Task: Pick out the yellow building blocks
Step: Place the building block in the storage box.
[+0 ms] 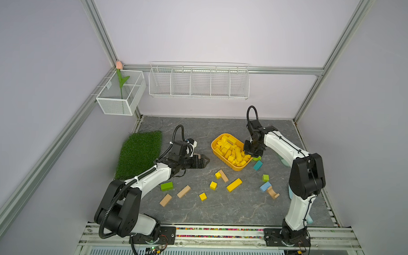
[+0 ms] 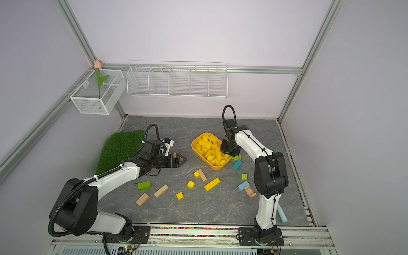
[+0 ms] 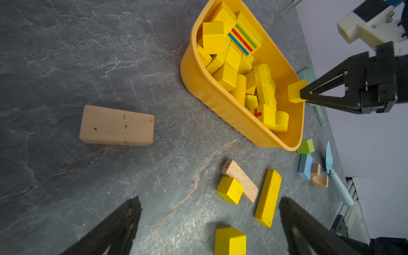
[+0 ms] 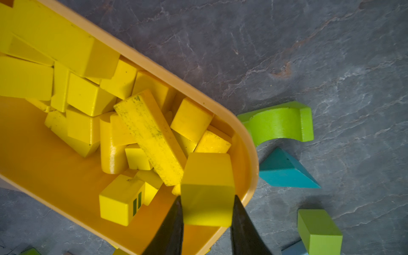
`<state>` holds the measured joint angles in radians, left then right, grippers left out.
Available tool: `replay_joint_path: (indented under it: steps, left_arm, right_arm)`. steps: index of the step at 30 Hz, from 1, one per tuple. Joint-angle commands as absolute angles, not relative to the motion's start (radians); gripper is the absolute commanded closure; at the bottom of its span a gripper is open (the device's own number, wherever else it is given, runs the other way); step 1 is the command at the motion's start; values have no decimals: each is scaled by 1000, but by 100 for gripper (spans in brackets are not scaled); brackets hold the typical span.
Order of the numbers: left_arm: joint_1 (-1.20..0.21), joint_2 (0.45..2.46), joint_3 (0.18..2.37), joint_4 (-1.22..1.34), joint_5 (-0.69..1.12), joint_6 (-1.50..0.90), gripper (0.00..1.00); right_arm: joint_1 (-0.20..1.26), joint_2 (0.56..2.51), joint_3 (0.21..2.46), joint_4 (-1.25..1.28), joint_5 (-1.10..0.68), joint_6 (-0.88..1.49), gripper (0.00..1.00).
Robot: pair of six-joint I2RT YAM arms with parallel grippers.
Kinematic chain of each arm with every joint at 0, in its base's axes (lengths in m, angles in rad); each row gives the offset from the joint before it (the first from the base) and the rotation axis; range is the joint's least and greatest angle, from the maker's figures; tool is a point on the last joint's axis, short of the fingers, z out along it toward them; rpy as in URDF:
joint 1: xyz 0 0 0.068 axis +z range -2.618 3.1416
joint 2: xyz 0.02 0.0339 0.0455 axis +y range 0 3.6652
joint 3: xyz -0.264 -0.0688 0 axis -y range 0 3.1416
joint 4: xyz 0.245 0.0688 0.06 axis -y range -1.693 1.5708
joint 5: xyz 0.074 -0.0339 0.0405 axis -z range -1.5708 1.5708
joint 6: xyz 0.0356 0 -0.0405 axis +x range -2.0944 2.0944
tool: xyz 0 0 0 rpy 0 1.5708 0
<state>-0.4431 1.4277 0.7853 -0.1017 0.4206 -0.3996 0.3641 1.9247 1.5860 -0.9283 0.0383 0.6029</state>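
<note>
Pinching a yellow cube [image 4: 207, 189], the right jaws hung over the 4 o'clock end of the tub [image 1: 235, 167] of yellow blocks [image 1: 229, 148]. The left jaws stood spread, empty. Four loose yellow blocks [image 1: 234, 185] lay on the worktop [image 1: 218, 210] at its 6 o'clock.

The right gripper [image 3: 303, 93] pinches a yellow cube [image 3: 294, 91] at the yellow-orange tub [image 3: 220, 97] rim; the left gripper [image 3: 209, 209] gapes over bare worktop.
</note>
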Motion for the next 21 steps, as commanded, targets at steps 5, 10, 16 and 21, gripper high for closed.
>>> replay_joint_path:
  steps: [5, 10, 16, 21]
  left_arm:
    - [-436, 1435, 793, -80, 434, -409, 0]
    - [-435, 1434, 792, -80, 434, -410, 0]
    - [-435, 1433, 790, -79, 430, -411, 0]
    - [-435, 1433, 791, -80, 426, -412, 0]
  right_arm:
    - [360, 1942, 1607, -950, 66, 618, 60]
    - [359, 1935, 1606, -980, 74, 614, 60]
    - [359, 1912, 1593, -984, 72, 605, 60]
    - [359, 1843, 1542, -969, 71, 589, 59]
